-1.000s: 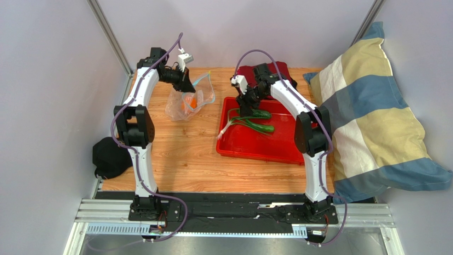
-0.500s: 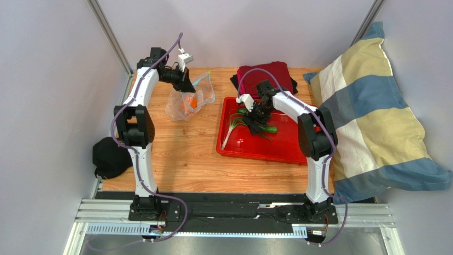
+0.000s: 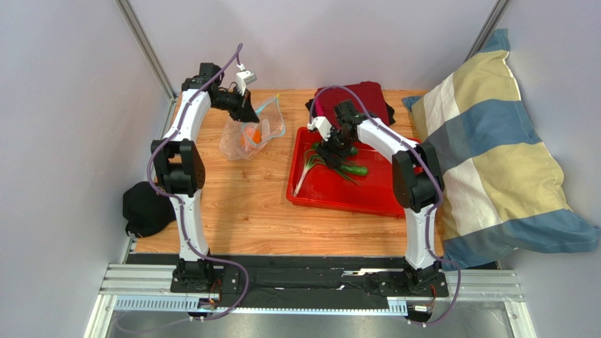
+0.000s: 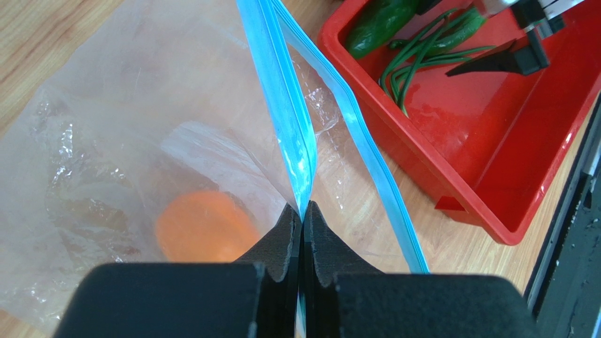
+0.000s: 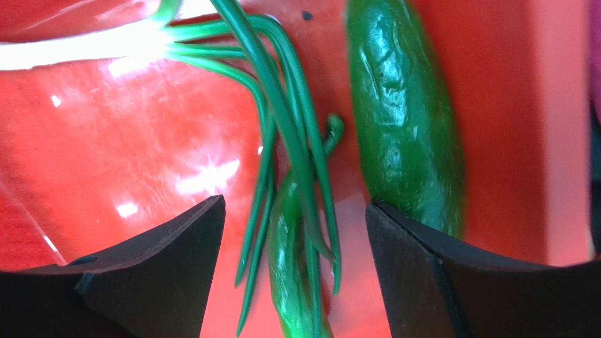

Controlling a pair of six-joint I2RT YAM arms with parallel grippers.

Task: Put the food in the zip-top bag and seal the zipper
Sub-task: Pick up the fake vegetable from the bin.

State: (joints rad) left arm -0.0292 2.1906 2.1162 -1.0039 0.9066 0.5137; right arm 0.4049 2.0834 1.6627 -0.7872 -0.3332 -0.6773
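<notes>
Clamping the left gripper (image 4: 303, 232) on the zipper (image 4: 282, 120) of the floppy bag (image 4: 106, 141), orange (image 4: 201, 229) inside, and straddling the slick, bendy onion (image 5: 282, 127) and 1 pepper (image 5: 286, 282) mid-length in the tray (image 3: 338, 197) with the right gripper (image 5: 296, 232) spread apart.

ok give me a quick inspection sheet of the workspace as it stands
surface: wooden table, no spills seen
job's things: zip-top bag on the table's left, orange fruit inside, zipper unsealed; two green vegetables and green onion in the red tray
clutter: dark red cloth behind the tray; black object at the table's left edge
grippers: left tool shut on the zipper; right tool open, low over the green onion
cables: purple cable along each arm, no snag seen
surroundings: grey walls; striped pillow on the right
</notes>
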